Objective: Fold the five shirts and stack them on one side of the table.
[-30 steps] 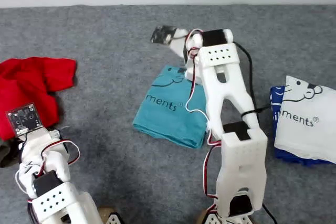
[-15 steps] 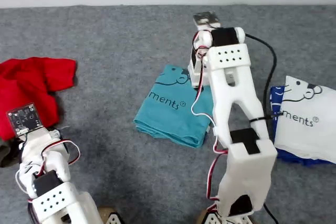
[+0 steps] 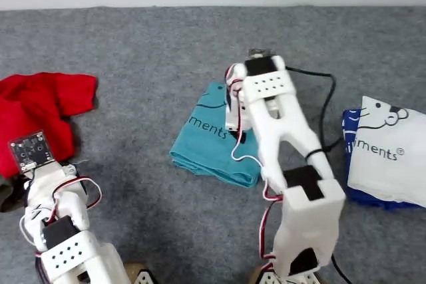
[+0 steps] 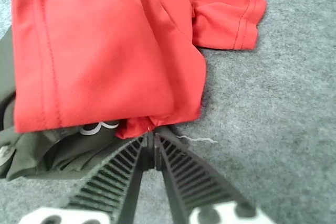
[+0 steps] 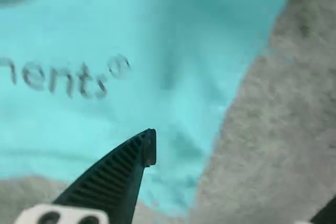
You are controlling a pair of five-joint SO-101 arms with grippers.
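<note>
A folded teal shirt (image 3: 206, 144) lies mid-table. My right gripper (image 3: 236, 114) hangs low over the shirt's right part. In the right wrist view this gripper (image 5: 236, 182) is open, its fingers (image 5: 137, 153) spread wide above the teal shirt (image 5: 131, 51) and its edge. At the left lies a crumpled red shirt (image 3: 33, 104). In the left wrist view my left gripper (image 4: 154, 148) is shut, its tips at the near edge of the red shirt (image 4: 105, 51), which lies on a dark olive shirt (image 4: 47, 153). A folded white shirt (image 3: 393, 154) rests on a blue shirt (image 3: 373, 197) at the right.
Grey felt (image 3: 133, 51) covers the table, with open room at the back and between the red and teal shirts. The right arm's cable (image 3: 326, 108) loops beside the teal shirt. A pale wall runs along the far edge.
The right arm has pulled back from the table's far side and come down over the teal shirt, turning its wrist. The left arm and the other shirts have stayed still; the teal shirt's top layer has shifted a little to the right.
</note>
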